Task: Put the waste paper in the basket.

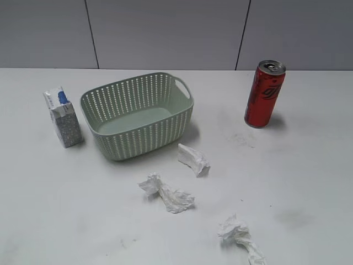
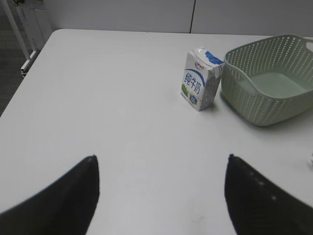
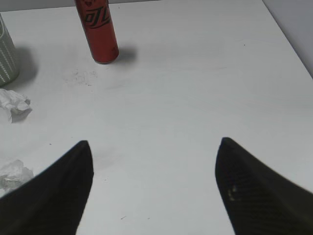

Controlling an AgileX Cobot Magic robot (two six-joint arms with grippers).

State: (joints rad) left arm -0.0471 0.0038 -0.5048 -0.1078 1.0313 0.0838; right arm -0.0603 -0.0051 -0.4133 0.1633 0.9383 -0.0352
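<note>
A pale green perforated basket (image 1: 105, 127) stands empty on the white table; it also shows in the left wrist view (image 2: 244, 98). Three crumpled white paper wads lie in front of it: one near the basket (image 1: 194, 159), one in the middle (image 1: 167, 194), one at the front (image 1: 240, 236). Two wads show at the left edge of the right wrist view (image 3: 13, 103) (image 3: 13, 175). My left gripper (image 2: 160, 157) is open and empty over bare table. My right gripper (image 3: 154, 143) is open and empty. Neither gripper shows in the exterior view.
A small milk carton (image 1: 64, 117) stands left of the basket, also in the left wrist view (image 2: 201, 79). A red soda can (image 1: 265, 94) stands at the back right, also in the right wrist view (image 3: 98, 30). The table's left edge (image 2: 29, 73) is near.
</note>
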